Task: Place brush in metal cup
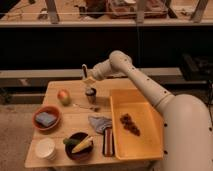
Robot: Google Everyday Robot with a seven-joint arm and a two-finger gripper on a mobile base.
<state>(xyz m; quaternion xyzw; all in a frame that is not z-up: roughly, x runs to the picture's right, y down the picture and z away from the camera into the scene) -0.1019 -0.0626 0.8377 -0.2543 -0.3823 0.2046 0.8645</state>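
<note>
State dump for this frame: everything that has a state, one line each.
gripper: over the metal cup, shut on the brush
brush: held upright in the air, not yet in the cup
metal cup: upright, open top
cloth: crumpled
red bowl: upright, holds a blue sponge
white tub: upright

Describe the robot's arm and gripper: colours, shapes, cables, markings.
The arm is smooth, rounded and off-white, built of thick tubular segments with bulbous joints, widening into a large pale shoulder shell. The gripper, above the small grey-silver metal cup, looks pale grey-white and much slimmer. No cables are visible, but small black dots run along the arm.
</note>
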